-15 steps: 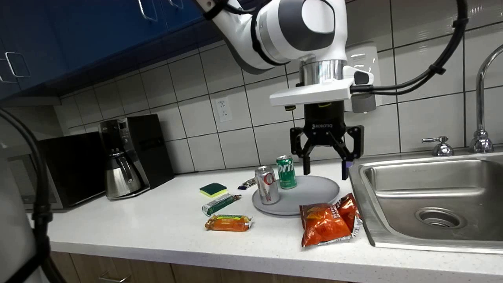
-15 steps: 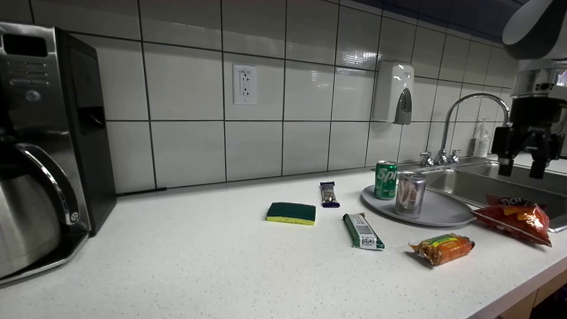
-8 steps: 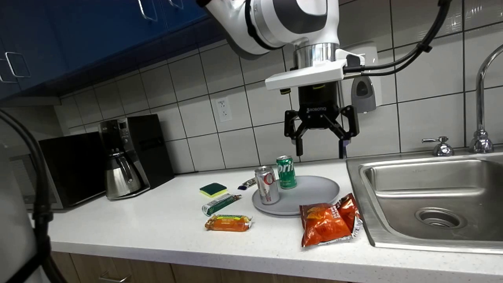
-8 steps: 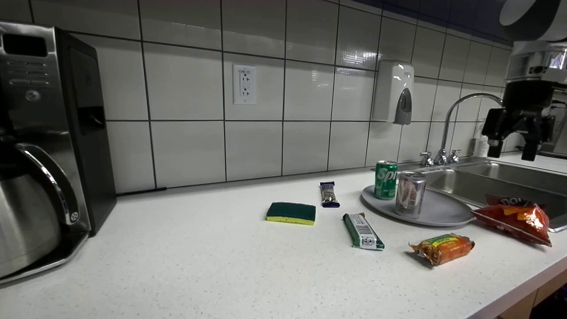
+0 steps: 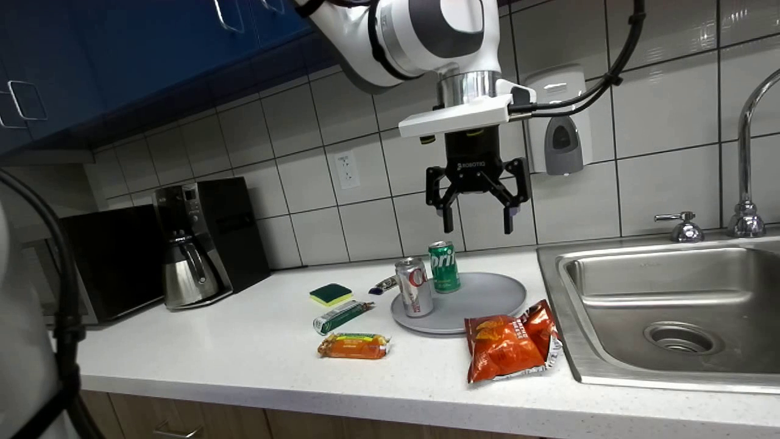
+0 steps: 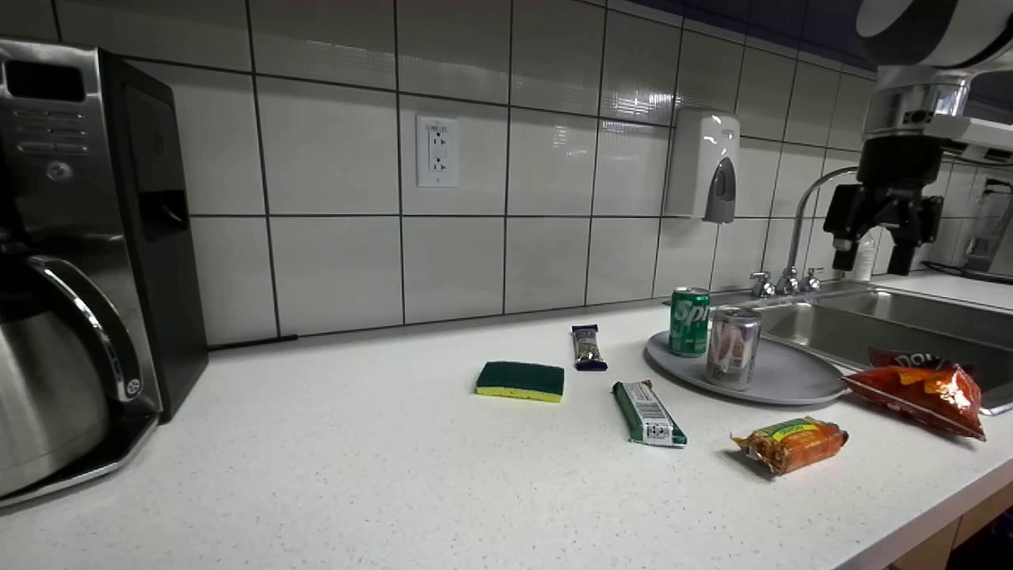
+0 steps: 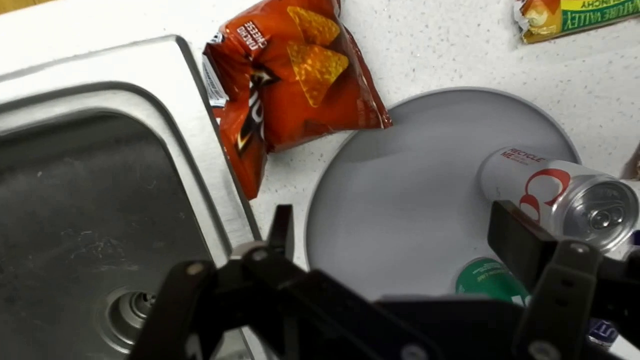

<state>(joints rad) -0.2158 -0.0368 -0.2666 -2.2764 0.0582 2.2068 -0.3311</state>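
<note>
Currently, end effector (image 5: 478, 227): released, jaws spread wide, nothing grasped; held aloft near the plate (image 5: 481, 308).
Plate: silver can (image 5: 415, 288) and green can (image 5: 445, 268) stood upright on it, close together.
Can clearance: any lowering best done slowly and vertically; cans judged easily tipped if clipped by a jaw.
Green can: lettering partly seen, apparently "Sprite".
Silver can: "RECYCLE ME" readable in wrist view.
Chip bag (image 7: 310, 75): "NACHO CHEESE" printed.
Orange bar (image 7: 585, 17): "NATURE VALLEY" printed.
End effector body: "ROBOTIQ".
</note>
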